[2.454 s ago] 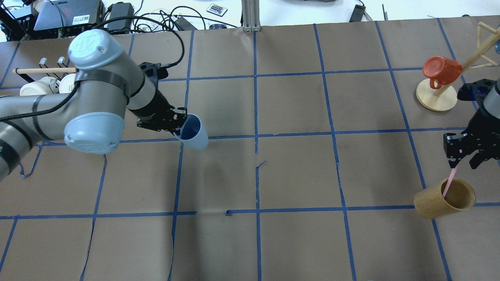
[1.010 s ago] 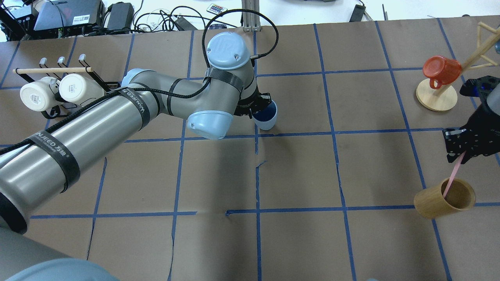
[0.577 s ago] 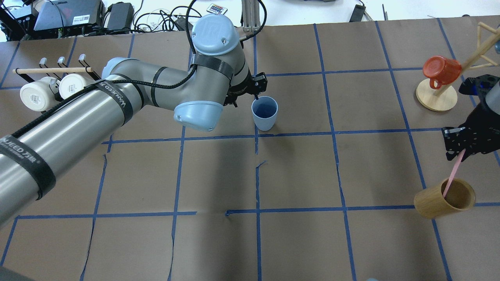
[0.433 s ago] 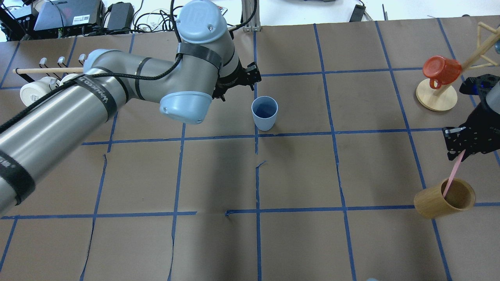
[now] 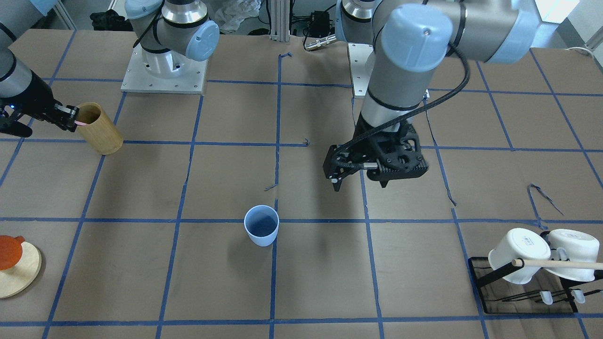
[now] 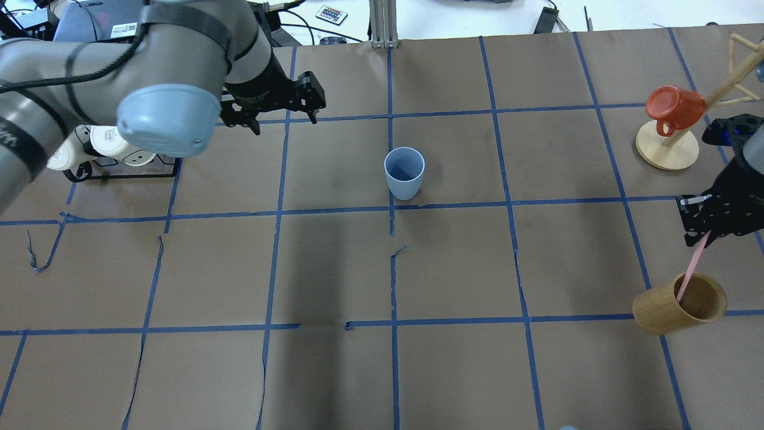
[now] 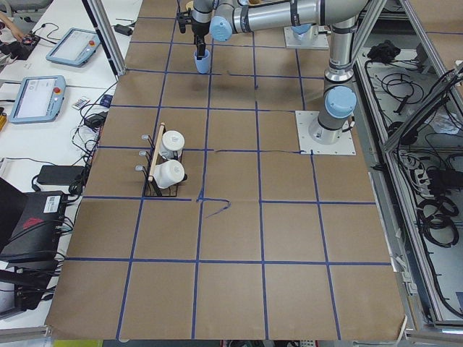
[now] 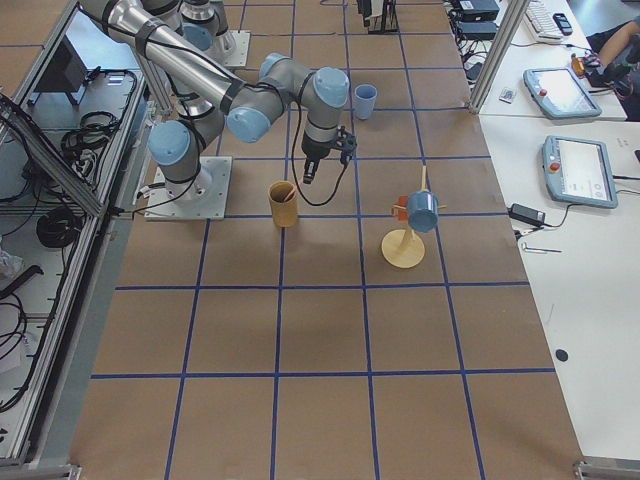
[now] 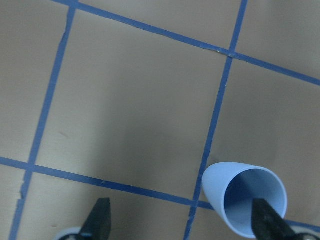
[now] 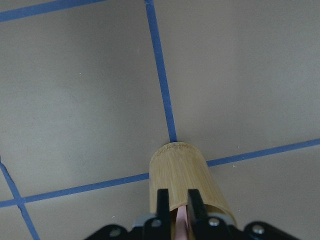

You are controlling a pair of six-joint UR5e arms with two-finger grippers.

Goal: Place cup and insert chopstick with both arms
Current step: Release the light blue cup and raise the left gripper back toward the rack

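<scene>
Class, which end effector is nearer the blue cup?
Left. The left end effector hangs near the blue cup; the right end effector is far off, above the bamboo holder.

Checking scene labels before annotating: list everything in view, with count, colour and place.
cup: 1, light blue, upright at table centre, free of both grippers
holder: 1, bamboo, robot's right side
chopstick: 1, pink, lower end inside the holder
mug tree: 1, wooden, beyond the holder
red mug: 1, red, hung on the mug tree
blue mug: 1, blue, hung on the mug tree
white cups: 2, white, on the rack
rack: 1, black, robot's left side
dowel: 1, wooden, across the rack
table: 1, brown paper, blue tape grid
left gripper: open, empty
right gripper: shut on the chopstick
</scene>
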